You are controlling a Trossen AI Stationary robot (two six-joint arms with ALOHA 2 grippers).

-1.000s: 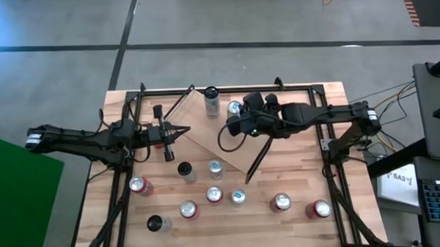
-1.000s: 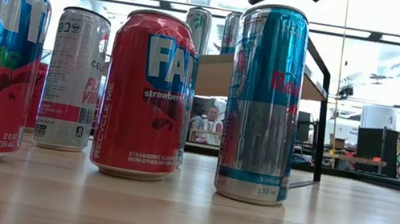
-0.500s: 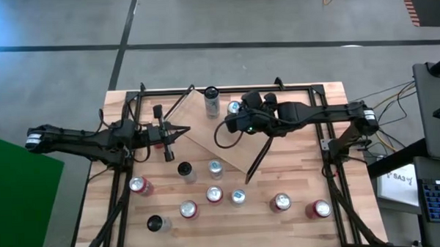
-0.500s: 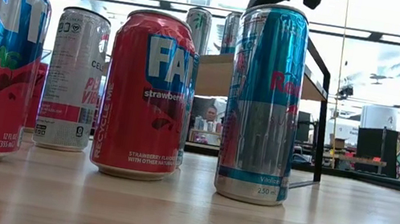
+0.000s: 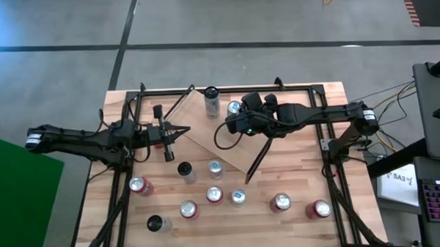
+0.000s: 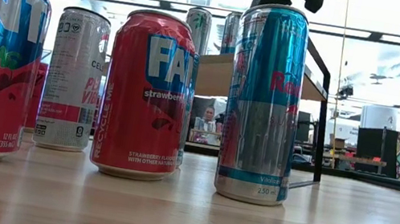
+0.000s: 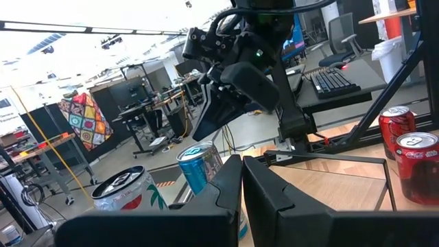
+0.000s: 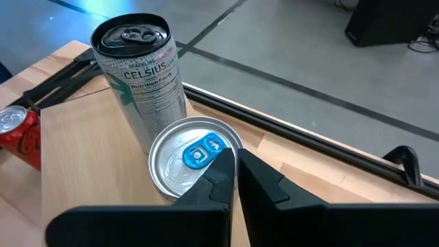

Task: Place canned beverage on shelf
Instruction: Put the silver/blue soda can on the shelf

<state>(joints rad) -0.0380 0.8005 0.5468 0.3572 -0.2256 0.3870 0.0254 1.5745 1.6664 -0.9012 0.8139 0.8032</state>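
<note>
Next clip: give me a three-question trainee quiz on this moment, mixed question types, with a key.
1. True or false: two cans stand on the shelf.
2. Multiple choice: the right gripper is (A) over the blue-tab can, (B) beside a Fanta can, (C) off the table.
3. Fill in: the tall can next to the blue-tab can reads ____.

Key: 1 true; 2 A; 3 Celsius.
</note>
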